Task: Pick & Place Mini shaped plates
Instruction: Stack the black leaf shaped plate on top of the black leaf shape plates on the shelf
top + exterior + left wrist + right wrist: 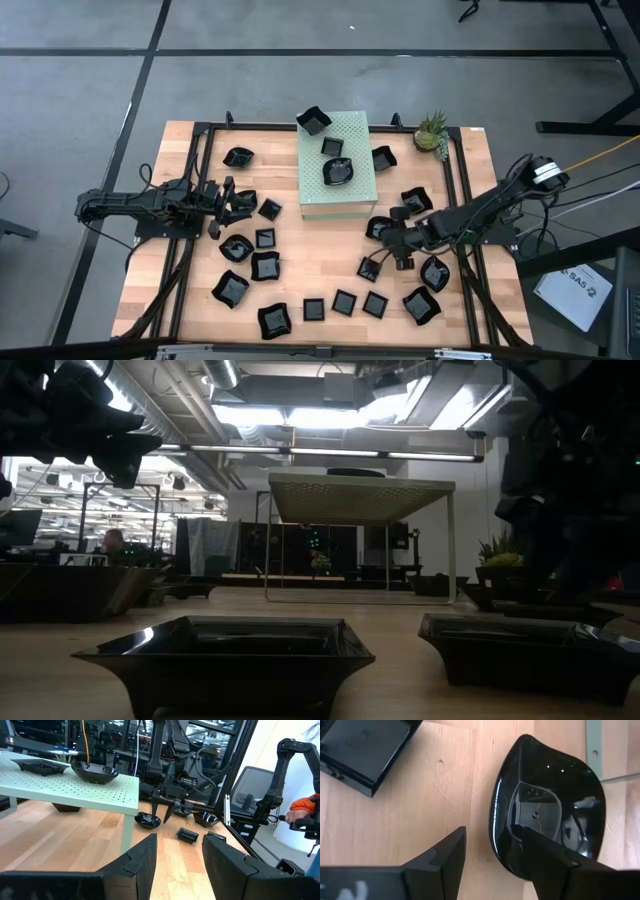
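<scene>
Wooden surface [190,310] with small black plates [343,302] scattered around a pale green perforated box [352,190].
Two plates rest on the box top and a third overhangs its far corner; a small plant [432,133] stands near the far right corner. The right pincer [385,250] hangs low just over a wavy-rimmed plate [547,810] near the box, fingers spread either side of its rim, not gripping. The left pincer [232,199] hovers at the left with its fingers apart, holding nothing.
</scene>
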{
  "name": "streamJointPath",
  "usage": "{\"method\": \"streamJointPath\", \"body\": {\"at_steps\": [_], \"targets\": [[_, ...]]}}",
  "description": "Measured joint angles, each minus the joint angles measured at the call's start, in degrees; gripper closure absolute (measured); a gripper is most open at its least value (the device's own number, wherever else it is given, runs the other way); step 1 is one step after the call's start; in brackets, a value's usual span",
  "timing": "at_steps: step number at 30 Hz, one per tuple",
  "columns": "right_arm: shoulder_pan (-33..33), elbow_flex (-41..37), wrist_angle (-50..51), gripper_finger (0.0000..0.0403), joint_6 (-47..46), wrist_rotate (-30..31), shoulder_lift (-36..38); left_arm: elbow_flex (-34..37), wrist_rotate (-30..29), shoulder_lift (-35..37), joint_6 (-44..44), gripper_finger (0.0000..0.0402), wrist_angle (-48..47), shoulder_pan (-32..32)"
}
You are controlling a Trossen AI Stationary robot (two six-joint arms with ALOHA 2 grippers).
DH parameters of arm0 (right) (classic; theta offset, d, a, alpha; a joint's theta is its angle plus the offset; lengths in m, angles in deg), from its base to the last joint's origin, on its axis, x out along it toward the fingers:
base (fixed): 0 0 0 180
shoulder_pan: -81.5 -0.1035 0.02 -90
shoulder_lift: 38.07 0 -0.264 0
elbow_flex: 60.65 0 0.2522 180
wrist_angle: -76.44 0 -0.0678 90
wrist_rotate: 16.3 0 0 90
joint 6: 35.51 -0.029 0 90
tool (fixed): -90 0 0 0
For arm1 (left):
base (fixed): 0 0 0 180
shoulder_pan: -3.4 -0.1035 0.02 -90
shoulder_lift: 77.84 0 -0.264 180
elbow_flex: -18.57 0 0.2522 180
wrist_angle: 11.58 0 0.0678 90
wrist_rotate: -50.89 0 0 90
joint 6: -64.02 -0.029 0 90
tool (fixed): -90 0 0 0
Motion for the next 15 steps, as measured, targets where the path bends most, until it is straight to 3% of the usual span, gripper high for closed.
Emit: {"method": "streamJointPath", "body": {"at_steps": [5, 15], "targets": [[-0.5, 0.0, -1.9, 0.0234, -0.1, 0.0, -1.5, 0.0, 0.0, 0.0, 0.0, 0.0249, 0.0, 0.0], [-1.0, 0.0, -5.0, 0.0351, -1.6, 0.1, -3.5, 0.0, 0.0, 0.0, 0.0, 0.0249, 0.0, 0.0]]}}
